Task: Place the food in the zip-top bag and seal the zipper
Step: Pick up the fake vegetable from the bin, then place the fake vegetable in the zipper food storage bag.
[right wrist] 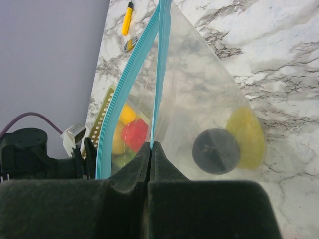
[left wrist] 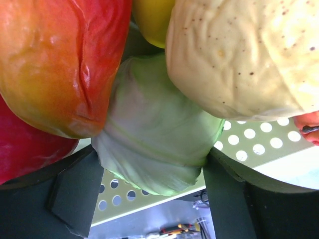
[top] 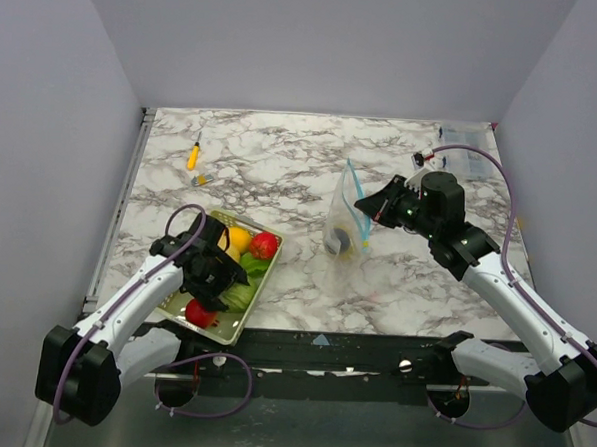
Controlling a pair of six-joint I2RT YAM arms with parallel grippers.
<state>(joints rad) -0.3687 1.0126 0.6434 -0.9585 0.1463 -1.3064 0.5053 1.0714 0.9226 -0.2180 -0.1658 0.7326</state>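
Observation:
The clear zip-top bag (top: 340, 226) stands upright at mid-table, its mouth open. My right gripper (top: 376, 210) is shut on one side of its light-blue zipper (right wrist: 158, 74); the other side of the strip bows away to the left. A yellow food piece (right wrist: 245, 137) and a dark round piece (right wrist: 217, 151) lie inside the bag. My left gripper (top: 213, 271) is down in the pale green basket (top: 235, 327), its fingers (left wrist: 75, 194) pressed on either side of a green leafy vegetable (left wrist: 154, 149). Red (top: 264, 245), yellow (top: 240, 237) and another red food (top: 201, 314) lie around it.
In the left wrist view a red-orange fruit (left wrist: 60, 64) and a beige knobbly piece (left wrist: 244, 55) crowd against the green one. A yellow marker (top: 193, 156) and a small object (top: 203, 179) lie at the back left. Clear plastic (top: 464, 152) lies at the back right. Grey walls enclose the table.

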